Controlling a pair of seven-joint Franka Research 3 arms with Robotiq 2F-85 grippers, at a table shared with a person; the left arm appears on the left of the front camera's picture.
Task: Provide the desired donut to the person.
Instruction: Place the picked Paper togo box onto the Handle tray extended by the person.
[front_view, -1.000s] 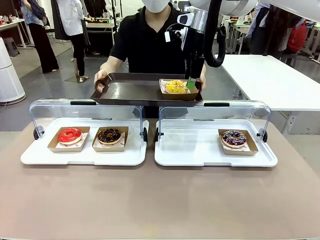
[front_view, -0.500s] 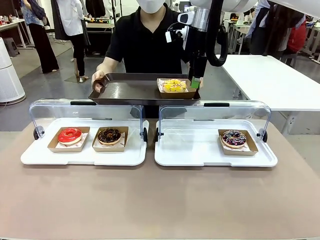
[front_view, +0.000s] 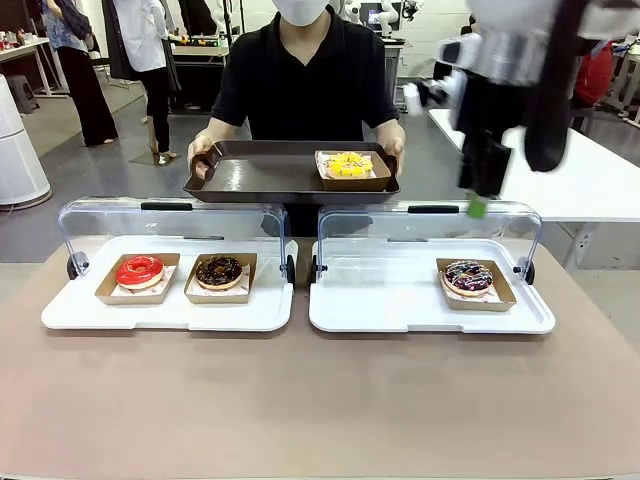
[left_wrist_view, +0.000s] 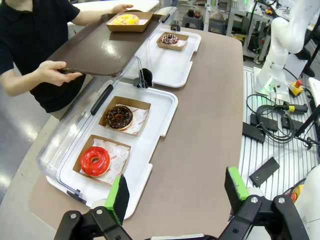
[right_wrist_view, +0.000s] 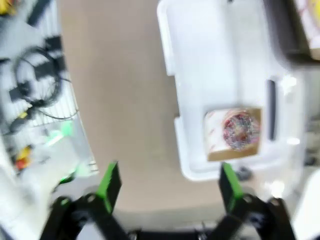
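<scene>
The person (front_view: 305, 75) stands across the table holding a dark tray (front_view: 260, 175) with both hands. On it sits a yellow donut (front_view: 347, 166) in a cardboard holder; the left wrist view has this yellow donut (left_wrist_view: 125, 19) at the top. My right gripper (front_view: 478, 203) hangs blurred above the right case, open and empty, apart from the tray. In its own view the right gripper (right_wrist_view: 168, 184) is above the table beside a sprinkled donut (right_wrist_view: 241, 128). My left gripper (left_wrist_view: 177, 192) is open and empty, high over the table's left end.
Two white display cases stand side by side with clear lids raised. The left case (front_view: 170, 315) holds a red donut (front_view: 139, 270) and a chocolate donut (front_view: 218, 271). The sprinkled donut (front_view: 467, 276) sits in the right case (front_view: 390, 300). A bystander (front_view: 145, 50) stands far behind.
My right arm has swung from over the yellow donut on the person's tray off to the right, empty. The yellow donut stays on the tray.
</scene>
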